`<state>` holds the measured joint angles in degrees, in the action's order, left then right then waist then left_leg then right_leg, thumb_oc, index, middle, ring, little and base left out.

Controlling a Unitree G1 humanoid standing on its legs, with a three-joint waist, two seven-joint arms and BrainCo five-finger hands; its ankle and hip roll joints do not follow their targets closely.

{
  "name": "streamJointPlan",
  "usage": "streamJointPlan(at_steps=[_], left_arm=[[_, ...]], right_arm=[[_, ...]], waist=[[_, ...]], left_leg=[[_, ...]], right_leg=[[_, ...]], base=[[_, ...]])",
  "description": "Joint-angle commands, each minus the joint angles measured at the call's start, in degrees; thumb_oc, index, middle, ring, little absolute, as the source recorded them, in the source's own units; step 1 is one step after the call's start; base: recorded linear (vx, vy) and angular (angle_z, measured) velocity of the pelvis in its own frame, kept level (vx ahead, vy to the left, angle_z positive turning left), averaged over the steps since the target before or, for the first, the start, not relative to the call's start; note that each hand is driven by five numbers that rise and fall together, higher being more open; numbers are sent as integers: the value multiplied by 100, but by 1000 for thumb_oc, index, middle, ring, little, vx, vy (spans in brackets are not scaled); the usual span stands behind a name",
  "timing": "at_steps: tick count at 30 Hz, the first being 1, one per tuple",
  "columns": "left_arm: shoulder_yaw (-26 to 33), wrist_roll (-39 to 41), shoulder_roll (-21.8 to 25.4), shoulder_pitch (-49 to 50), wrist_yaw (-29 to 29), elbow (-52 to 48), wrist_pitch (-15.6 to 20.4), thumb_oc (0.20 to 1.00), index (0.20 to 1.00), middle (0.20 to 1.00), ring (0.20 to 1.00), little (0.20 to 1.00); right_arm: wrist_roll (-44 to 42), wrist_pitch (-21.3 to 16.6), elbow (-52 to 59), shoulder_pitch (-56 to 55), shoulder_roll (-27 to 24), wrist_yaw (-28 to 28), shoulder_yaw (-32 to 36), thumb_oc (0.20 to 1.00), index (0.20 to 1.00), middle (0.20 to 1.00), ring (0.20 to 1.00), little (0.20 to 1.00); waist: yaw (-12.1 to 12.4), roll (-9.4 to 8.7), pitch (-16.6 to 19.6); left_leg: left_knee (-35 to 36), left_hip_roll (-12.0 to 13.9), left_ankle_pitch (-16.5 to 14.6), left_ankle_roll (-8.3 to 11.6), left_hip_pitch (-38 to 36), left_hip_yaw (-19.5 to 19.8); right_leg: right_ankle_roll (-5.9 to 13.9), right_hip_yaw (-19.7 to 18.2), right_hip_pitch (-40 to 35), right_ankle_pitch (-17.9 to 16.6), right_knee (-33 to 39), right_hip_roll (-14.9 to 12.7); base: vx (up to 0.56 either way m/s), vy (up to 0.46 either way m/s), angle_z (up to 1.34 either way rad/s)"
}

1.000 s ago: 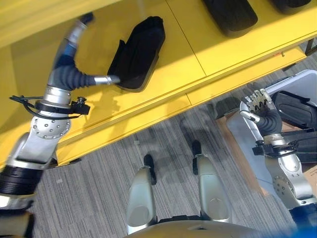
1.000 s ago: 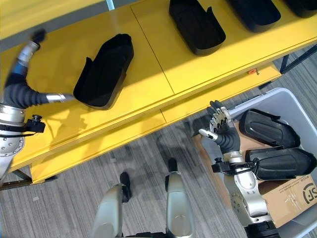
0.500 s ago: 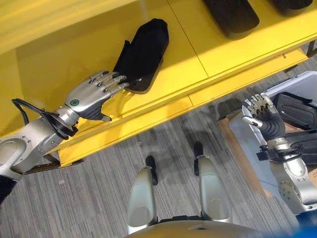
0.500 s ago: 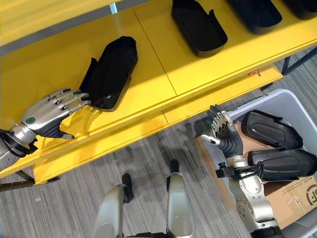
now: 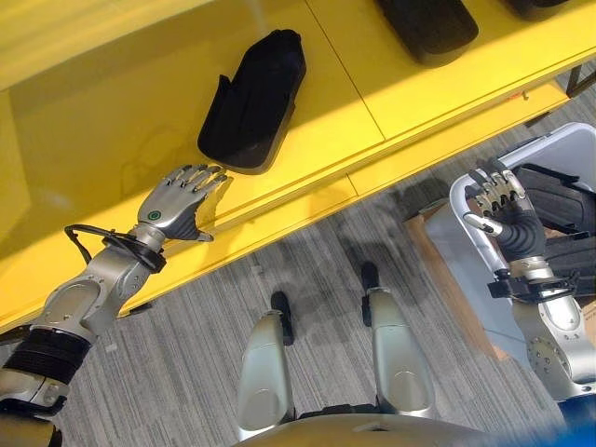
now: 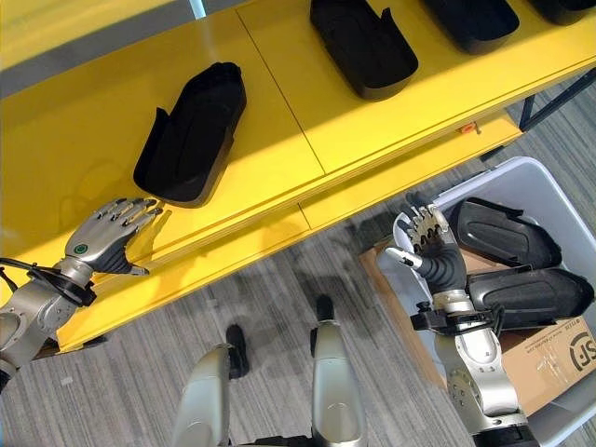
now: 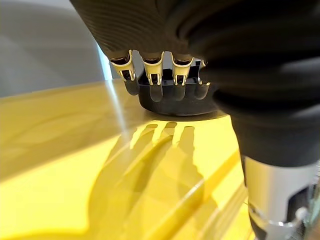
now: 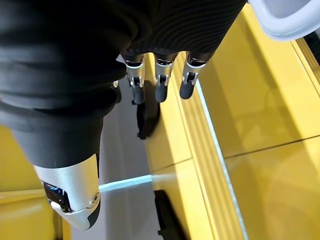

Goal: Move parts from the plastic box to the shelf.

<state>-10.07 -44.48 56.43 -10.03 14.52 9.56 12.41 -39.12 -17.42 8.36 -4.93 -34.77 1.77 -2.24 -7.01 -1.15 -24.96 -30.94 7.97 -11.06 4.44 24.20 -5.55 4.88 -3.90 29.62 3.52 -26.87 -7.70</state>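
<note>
With the black part [image 5: 253, 102] lying free on the yellow shelf [image 5: 112, 121], the left robot hand [image 5: 180, 200] hovered just beside its near end, fingers straight and apart, holding nothing. A forward drift could have nudged the part askew or toward the shelf's front edge. Its long axis ran diagonally, the narrower angular end pointing toward the shelf's back, the broad rounded end toward the front. The right robot hand [image 6: 430, 248] stood over the rim of the plastic box [image 6: 545, 186], fingers loosely spread and empty, near the parts in the box [image 6: 507, 237]; reaching carelessly might have knocked the rim.
</note>
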Motion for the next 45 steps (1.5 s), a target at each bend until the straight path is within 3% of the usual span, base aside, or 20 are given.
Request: streamJointPlan(at_steps=[1,17,32,45], left_arm=[[226,-80,65,-124,348,47,-176,1000,1000,1000,1000,1000],[865,-182,395,256,463,-1107,104,1000,1000,1000,1000,1000],[-93,-311,90,-499,329,-595,66,1000,1000,1000,1000,1000],[-1335,-122,-867,-2094,346,1286,-391,1000,1000,1000,1000,1000]], right_arm=[[39,-316,467,28,62,-81,291,1000,1000,1000,1000,1000],[14,-286,522,25,28,-69,316,1000,1000,1000,1000,1000],[72,-307,530,4,61,-152,318,1000,1000,1000,1000,1000],[109,-321,471,57,117,-302,205,1000,1000,1000,1000,1000]], waist=[[-20,-192,253],[-21,-150,299],[-102,-188,335],[-273,-254,341]], left_leg=[[245,267,285,204,99,540],[234,271,265,204,131,542],[267,273,303,196,148,515],[153,339,273,219,217,476]], right_leg=[[224,-191,-320,103,68,-297],[216,-236,-257,129,19,-262],[216,-260,-181,103,3,-253],[208,-302,-70,135,-95,-189]], base=[[0,0,0],[0,0,0],[0,0,0],[3,-6,-6]])
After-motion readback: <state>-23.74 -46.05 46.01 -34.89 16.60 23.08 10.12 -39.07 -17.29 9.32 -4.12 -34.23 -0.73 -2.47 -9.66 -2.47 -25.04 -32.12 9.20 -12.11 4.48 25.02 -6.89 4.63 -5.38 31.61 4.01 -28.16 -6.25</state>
